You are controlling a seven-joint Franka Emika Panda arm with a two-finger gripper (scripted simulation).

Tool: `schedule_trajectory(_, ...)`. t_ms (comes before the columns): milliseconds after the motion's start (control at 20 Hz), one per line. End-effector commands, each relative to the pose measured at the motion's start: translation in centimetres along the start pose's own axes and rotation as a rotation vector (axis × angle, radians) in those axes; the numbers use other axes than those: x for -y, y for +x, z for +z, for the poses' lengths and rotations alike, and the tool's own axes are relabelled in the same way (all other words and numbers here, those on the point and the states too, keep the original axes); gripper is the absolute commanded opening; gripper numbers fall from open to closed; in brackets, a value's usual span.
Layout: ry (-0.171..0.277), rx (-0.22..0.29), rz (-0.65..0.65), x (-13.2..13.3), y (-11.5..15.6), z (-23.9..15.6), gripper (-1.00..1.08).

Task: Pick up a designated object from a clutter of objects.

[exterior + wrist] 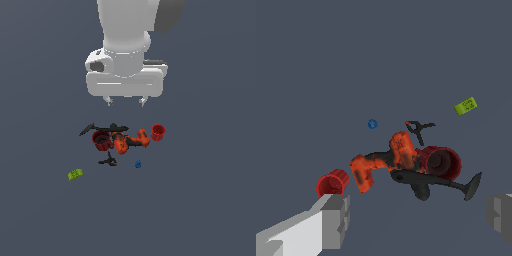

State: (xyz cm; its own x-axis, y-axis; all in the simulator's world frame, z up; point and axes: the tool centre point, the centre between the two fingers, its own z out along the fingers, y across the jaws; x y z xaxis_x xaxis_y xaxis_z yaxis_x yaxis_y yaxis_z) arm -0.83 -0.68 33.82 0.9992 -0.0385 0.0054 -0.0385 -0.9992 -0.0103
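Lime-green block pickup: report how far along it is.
Nothing looks done yet. The lime-green block lies on the floor, apart from the heap of red cups and the power drill, untouched. In hand: the gripper hangs open and empty above the heap, not over the block. Left: move across to the block, descend, close on it and lift.

A plain dark grey tabletop (210,200) carries 2 red cups (102,140), an orange-and-black drill (131,141), black tools (107,128), a clamp (108,161), a blue piece (138,163) and, apart, a lime-green block (75,174).
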Motion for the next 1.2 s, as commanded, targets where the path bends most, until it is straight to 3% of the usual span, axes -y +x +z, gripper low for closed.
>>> schedule_trajectory(0,0.000,0.000,0.000,0.0,0.0,0.0,1.00)
schedule_trajectory(400,-0.012,0.005,0.002,-2.3,-0.2,0.3,1.00)
schedule_trajectory(700,-0.013,0.006,0.002,-2.5,-0.2,0.3,1.00)
schedule_trajectory(1150,0.000,0.007,0.102,-4.0,1.8,2.2,1.00)
